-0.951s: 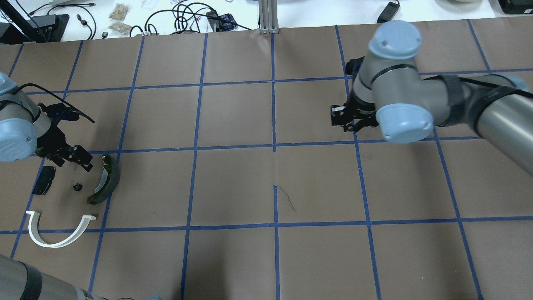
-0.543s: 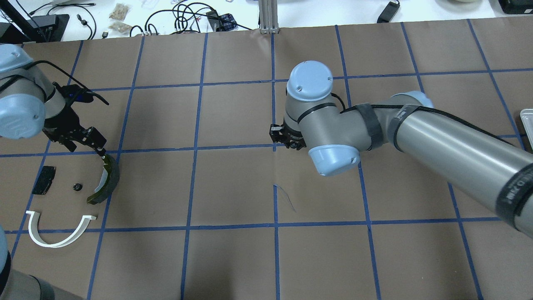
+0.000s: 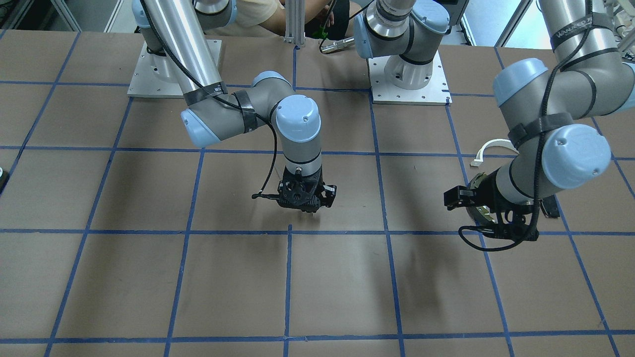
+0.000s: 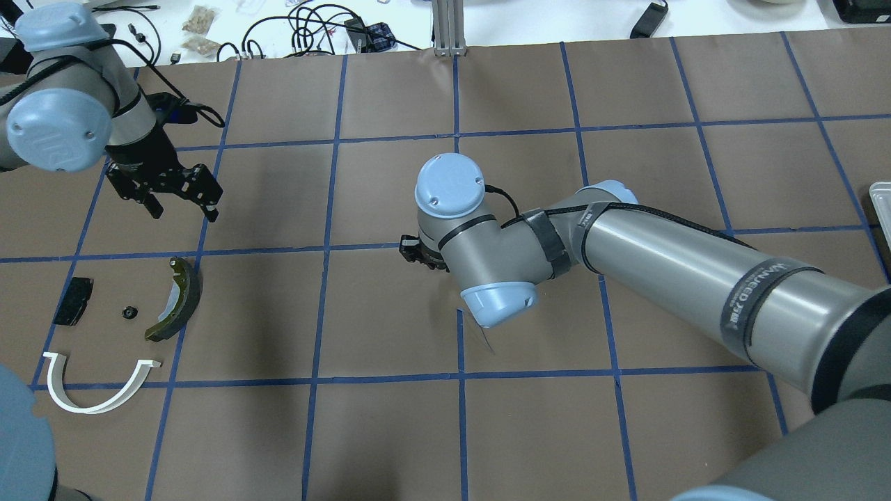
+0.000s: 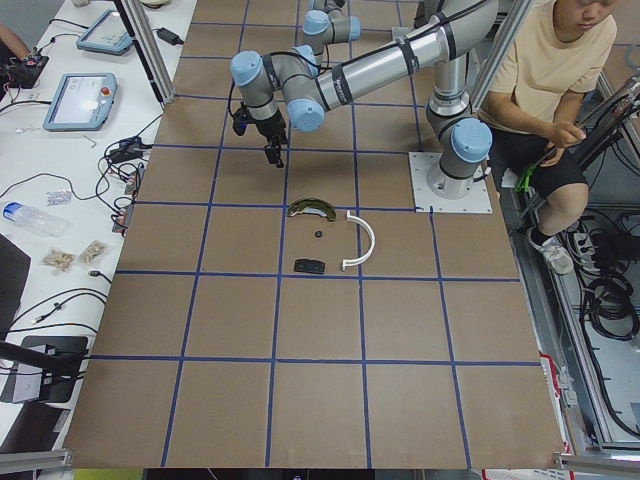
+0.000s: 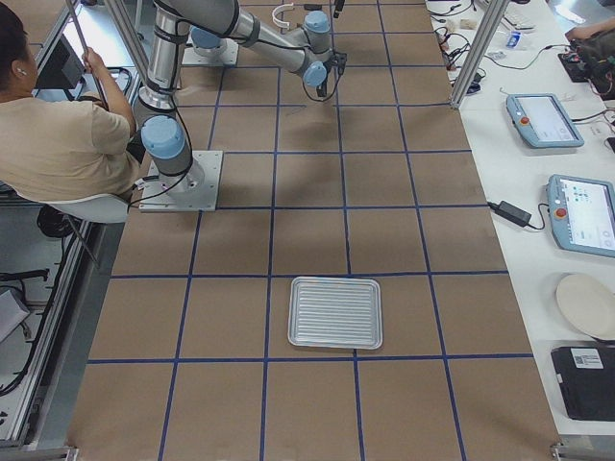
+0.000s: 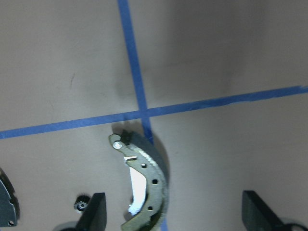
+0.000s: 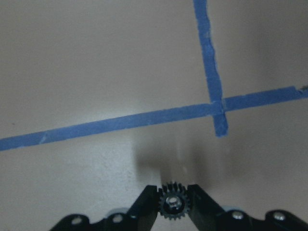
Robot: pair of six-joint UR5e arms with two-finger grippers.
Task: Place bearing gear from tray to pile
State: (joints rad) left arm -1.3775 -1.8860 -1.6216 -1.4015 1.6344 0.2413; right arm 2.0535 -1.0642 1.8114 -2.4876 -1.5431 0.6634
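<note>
My right gripper (image 4: 412, 252) is shut on a small black bearing gear (image 8: 174, 206) and holds it above the table's middle; it also shows in the front view (image 3: 305, 198). The pile lies at the left: a white half-ring arch (image 4: 89, 409), a dark curved brake shoe (image 4: 177, 299), a black rectangular pad (image 4: 72, 301) and another small gear (image 4: 128, 312). My left gripper (image 4: 182, 207) is open and empty, beyond the pile. Its fingers (image 7: 94, 211) hang well above the table, off to the side of the brake shoe (image 7: 147, 183). The tray (image 6: 336, 312) lies far right and looks empty.
The table is brown paper with a blue tape grid. Only the tray's edge (image 4: 882, 209) shows at the overhead view's right border. Cables and small items (image 4: 306, 28) lie beyond the far edge. An operator (image 5: 555, 90) sits behind the robot bases.
My right arm has swung left from the right half to the table's middle, carrying the gear. My left gripper has moved away from the pile toward the far side.
</note>
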